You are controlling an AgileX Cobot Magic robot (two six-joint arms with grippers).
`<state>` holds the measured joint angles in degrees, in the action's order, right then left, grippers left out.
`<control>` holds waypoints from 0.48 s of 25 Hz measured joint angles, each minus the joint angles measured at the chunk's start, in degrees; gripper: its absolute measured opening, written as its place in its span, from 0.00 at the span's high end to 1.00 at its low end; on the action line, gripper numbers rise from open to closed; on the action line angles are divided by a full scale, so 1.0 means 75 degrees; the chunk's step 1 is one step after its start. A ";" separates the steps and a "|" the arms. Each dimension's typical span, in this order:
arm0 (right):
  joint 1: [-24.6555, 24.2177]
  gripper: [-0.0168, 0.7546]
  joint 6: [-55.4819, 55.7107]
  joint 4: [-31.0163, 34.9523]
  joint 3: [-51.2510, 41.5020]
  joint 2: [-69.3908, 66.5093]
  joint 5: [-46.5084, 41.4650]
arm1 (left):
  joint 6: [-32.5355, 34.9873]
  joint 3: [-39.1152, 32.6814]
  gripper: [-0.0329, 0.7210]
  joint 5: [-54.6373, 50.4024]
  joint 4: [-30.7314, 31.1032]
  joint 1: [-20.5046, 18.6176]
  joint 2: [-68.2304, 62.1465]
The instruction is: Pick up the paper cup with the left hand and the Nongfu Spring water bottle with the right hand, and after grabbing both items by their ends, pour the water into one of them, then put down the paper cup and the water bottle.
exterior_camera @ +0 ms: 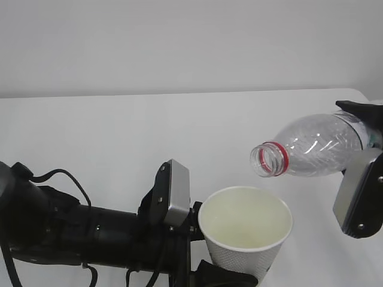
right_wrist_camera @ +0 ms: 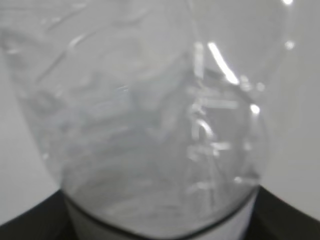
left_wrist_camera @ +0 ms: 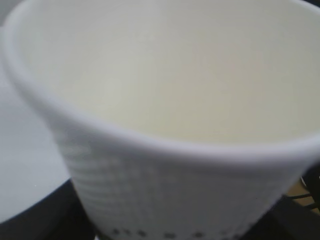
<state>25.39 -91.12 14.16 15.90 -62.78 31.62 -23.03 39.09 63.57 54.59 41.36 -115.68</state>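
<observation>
Above a white bench [exterior_camera: 119, 131], the left gripper [exterior_camera: 197, 239] clamps a paper cup [exterior_camera: 245, 230] near its base and holds it upright, mouth open to the ceiling, so that whatever comes from above falls inside. Its jaws stand fairly wide, set to the cup's girth, and part of them drops out of the exterior view; the left wrist view is filled by the cup's rim and ribbed wall [left_wrist_camera: 165, 190].

The right gripper [exterior_camera: 365, 173] grips a clear water bottle [exterior_camera: 311, 146] at its bottom end, jaws spread to the width of the body. The bottle lies tipped past level, capless, and its red-ringed neck [exterior_camera: 270, 160] points down and toward the left gripper. The mouth sits just above the cup's far rim, close but apart from it. That placement looks chosen to let a stream clear the rim and land in the cup without the two touching.

No water can be made out: the cup's inside looks dry and pale, and in the right wrist view the bottle's wall [right_wrist_camera: 140, 125] shows only glints and creases. Whether any liquid remains cannot be told.

The pour seems under way or just ending. Setting both things back on the bench is not yet done, and the thin cup may buckle if squeezed harder.
</observation>
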 joint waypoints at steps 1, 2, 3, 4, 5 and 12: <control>0.0000 0.38 -0.0012 0.0005 0.0000 0.0000 0.0044 | 0.0000 0.0000 0.28 0.0000 0.0000 0.0000 0.0000; 0.0000 0.38 -0.0015 0.0017 0.0000 0.0000 0.0096 | 0.0000 0.0000 0.28 0.0000 0.0000 0.0000 0.0000; 0.0000 0.38 -0.0028 0.0035 0.0000 0.0000 0.0134 | 0.0000 0.0000 0.28 0.0000 0.0000 0.0000 0.0000; 0.0000 0.38 -0.0028 0.0055 0.0000 0.0000 0.0150 | 0.0000 0.0000 0.28 0.0000 0.0000 0.0000 0.0000; 0.0000 0.38 -0.0028 0.0061 0.0000 0.0000 0.0170 | 0.0000 0.0000 0.28 0.0000 0.0000 0.0000 0.0000; 0.0000 0.38 -0.0033 0.0090 0.0000 0.0000 0.0423 | 0.0000 0.0000 0.28 0.0000 0.0000 0.0000 0.0000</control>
<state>25.39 -91.36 14.84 15.90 -62.78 34.80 -23.03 39.09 63.57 54.59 41.36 -115.68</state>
